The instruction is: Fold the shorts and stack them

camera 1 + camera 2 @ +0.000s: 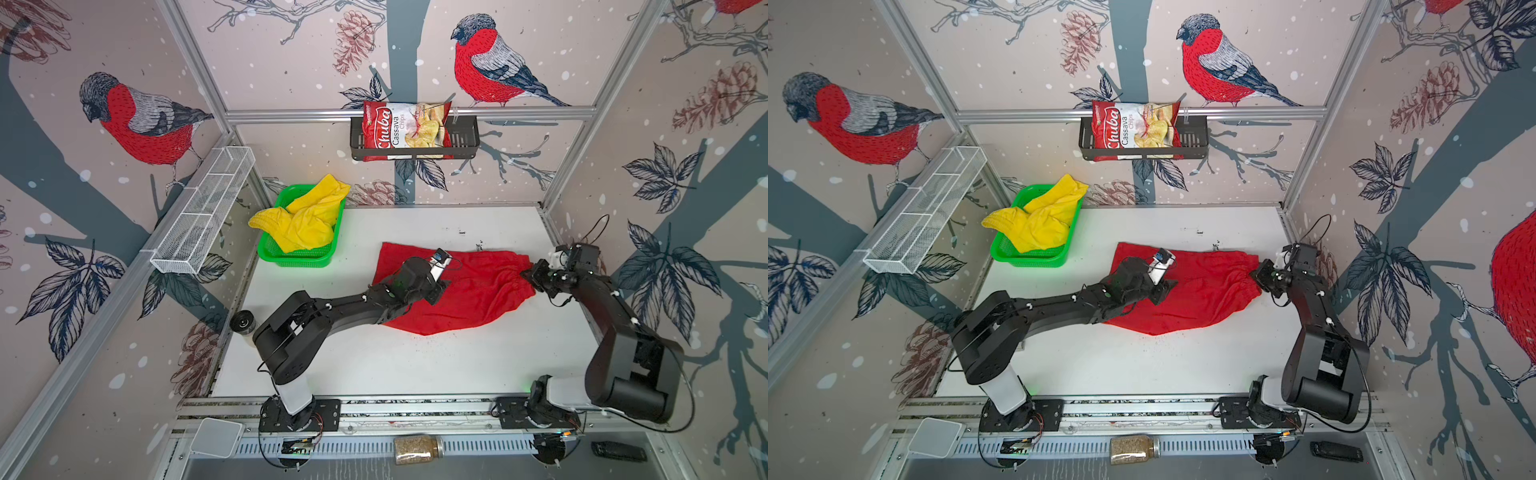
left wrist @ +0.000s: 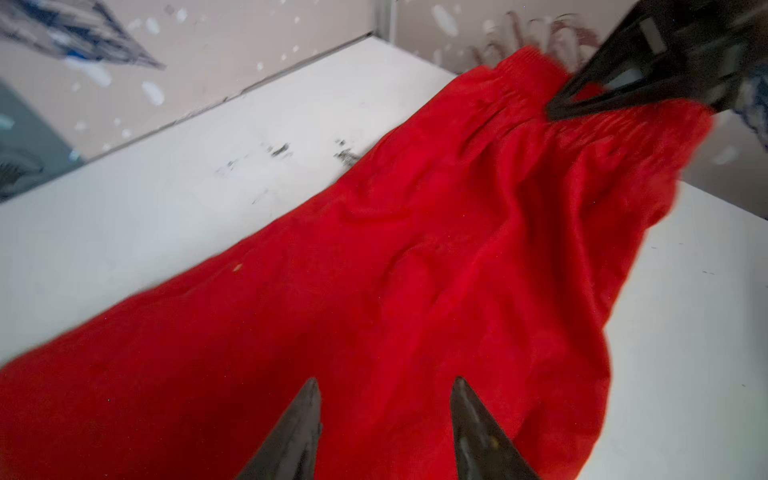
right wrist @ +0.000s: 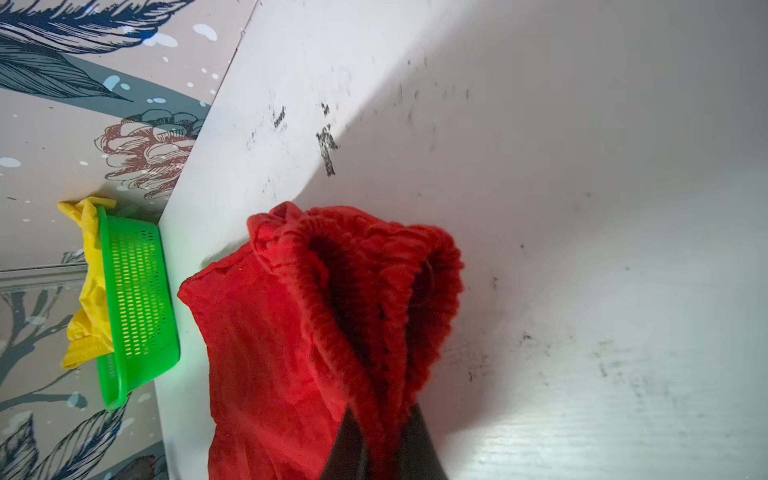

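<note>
Both top views look steeply down from high over the front of the table (image 1: 415, 365), behind both arms. The left wrist camera sits close behind the left gripper (image 2: 385, 380) and faces along the red shorts (image 2: 415, 270) to the right gripper (image 2: 557, 110). The right wrist camera faces back over the same shorts, with the green basket (image 3: 137, 299) far beyond its fingertips.

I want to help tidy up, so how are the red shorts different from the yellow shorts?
The red shorts lie spread out on the white table; the yellow shorts sit bunched up in the green basket, spilling over its edge. The right hand pinches the red shorts at the waistband; nothing holds the yellow shorts. Both are cloth shorts, and neither is folded yet.
</note>
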### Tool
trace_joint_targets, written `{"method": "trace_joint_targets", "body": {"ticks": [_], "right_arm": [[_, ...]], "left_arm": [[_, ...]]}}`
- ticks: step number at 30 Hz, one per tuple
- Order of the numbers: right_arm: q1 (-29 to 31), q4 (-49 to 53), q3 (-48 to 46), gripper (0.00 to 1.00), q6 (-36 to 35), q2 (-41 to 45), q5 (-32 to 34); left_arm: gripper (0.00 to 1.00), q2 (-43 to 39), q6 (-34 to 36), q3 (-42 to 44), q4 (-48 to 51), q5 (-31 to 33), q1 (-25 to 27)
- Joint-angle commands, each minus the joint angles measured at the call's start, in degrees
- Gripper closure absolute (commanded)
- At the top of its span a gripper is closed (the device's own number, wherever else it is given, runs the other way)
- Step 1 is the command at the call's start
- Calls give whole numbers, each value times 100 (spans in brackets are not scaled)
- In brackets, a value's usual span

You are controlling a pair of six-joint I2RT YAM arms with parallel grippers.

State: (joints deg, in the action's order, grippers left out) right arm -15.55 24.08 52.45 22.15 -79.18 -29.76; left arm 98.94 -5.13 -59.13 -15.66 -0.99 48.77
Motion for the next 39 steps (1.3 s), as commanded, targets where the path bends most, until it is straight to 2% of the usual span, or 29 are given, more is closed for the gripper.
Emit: {"method": "trace_joint_targets", "body": {"ticks": [1,3,6,14,24,29,39], "right_arm": [[89,743,472,98,-477,21,612],[164,972,815,97,-583,3,832],[255,1173,1237,97,-677,-37,972],[781,1596,2369,98,-719,-232,1712],[1770,1732,3209,97,-515,-504,2632],[2346,1691,3429,98,-233,-581,2993],[3636,1234,3318,98,328,-771,3649]], "left_arm": [[50,-128,-1002,-21,1172,102,-350],[51,-138,-1461,-89,1644,-100,-669],[51,-139,-1800,5,1830,-391,-1003],[56,-167,-2382,577,1320,-689,-1430],[59,425,-2843,744,416,-1515,-1499],[70,655,-2933,827,244,-1324,-1502],[79,899,-3043,1050,-119,-1298,-1503]]}}
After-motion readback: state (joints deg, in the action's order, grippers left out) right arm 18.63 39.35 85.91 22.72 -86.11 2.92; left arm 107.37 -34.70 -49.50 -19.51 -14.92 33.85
